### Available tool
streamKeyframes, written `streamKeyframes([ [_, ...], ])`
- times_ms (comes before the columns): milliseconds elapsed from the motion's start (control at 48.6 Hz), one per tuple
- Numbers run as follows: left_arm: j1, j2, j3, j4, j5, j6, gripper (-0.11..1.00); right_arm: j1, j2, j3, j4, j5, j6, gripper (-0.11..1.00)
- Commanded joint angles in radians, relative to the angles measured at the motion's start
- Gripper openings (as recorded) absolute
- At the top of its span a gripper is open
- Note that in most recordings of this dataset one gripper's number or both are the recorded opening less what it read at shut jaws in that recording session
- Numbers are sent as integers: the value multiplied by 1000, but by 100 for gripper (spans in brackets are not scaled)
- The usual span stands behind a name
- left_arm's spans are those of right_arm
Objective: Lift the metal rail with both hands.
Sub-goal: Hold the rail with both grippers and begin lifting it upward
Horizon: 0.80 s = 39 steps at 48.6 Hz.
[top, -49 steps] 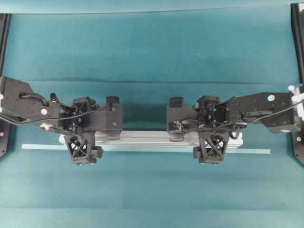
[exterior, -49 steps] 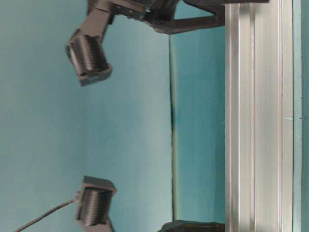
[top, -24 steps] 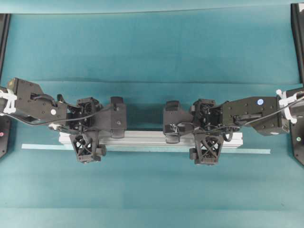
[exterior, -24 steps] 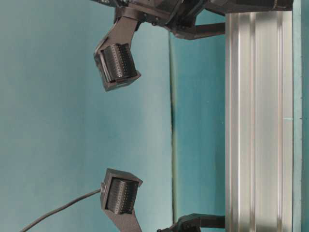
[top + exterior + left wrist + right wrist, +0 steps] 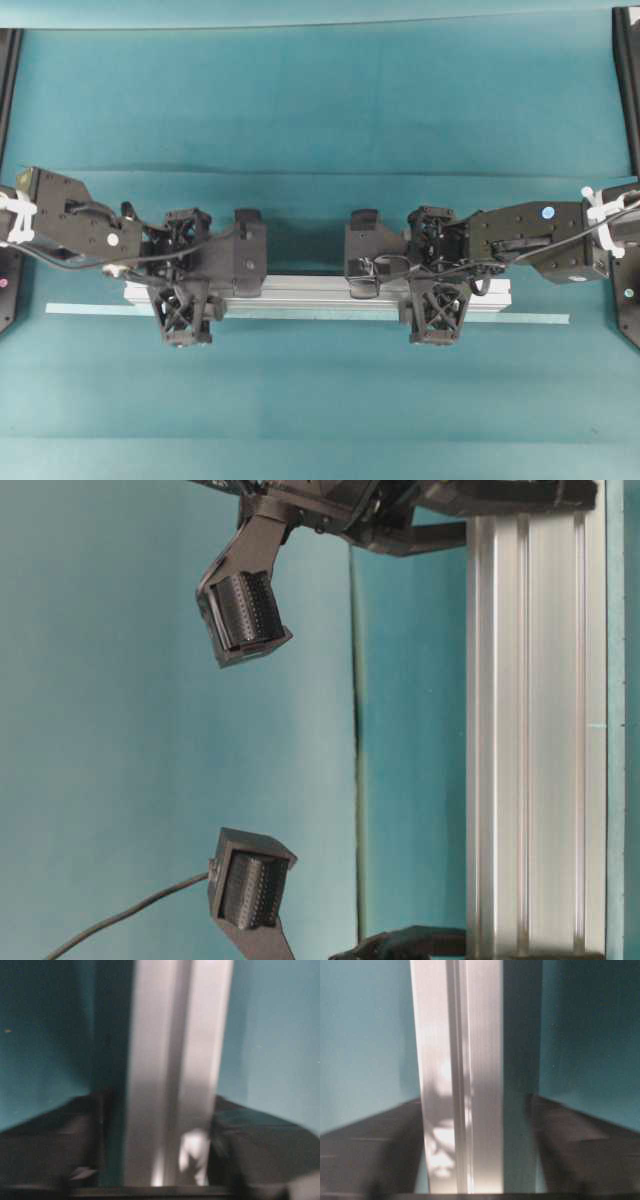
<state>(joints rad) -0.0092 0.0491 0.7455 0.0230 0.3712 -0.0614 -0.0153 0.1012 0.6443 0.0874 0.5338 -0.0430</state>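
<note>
The metal rail (image 5: 310, 293) lies flat on the teal table, running left to right. It appears as a long grooved bar in the table-level view (image 5: 530, 730). My left gripper (image 5: 183, 285) straddles its left part, and my right gripper (image 5: 437, 285) straddles its right part. In the left wrist view the rail (image 5: 175, 1060) runs between the fingers. The right finger (image 5: 260, 1150) is against it and a gap shows at the left finger (image 5: 50, 1150). In the right wrist view the rail (image 5: 457, 1060) touches the left finger (image 5: 370, 1150), with a gap before the right finger (image 5: 580, 1150). Both are open around the rail.
A thin pale-teal tape strip (image 5: 90, 309) lies along the rail's near side and sticks out past both ends. Black frame posts (image 5: 625, 80) stand at the table's left and right edges. Cables trail from both arms.
Both grippers' jaws have narrowed around the rail. Their lower fingers have drawn in toward it. The rail has not moved.
</note>
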Motion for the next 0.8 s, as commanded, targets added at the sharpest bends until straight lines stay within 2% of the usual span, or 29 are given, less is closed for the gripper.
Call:
streamKeyframes([
  [0,-2,-9,-5,3,-6,-3,39,0,8,-3,-2,2,0,48],
  [41,-3,-9,-5,3,-6,-3,36,0,8,-3,-2,2,-2,38],
  [62,-3,-9,-5,3,-6,-3,36,0,8,-3,-2,0,-2,38],
  [781,-2,-32,-12,3,-3,-5,36,0,-5,-18,2,5,3,38],
])
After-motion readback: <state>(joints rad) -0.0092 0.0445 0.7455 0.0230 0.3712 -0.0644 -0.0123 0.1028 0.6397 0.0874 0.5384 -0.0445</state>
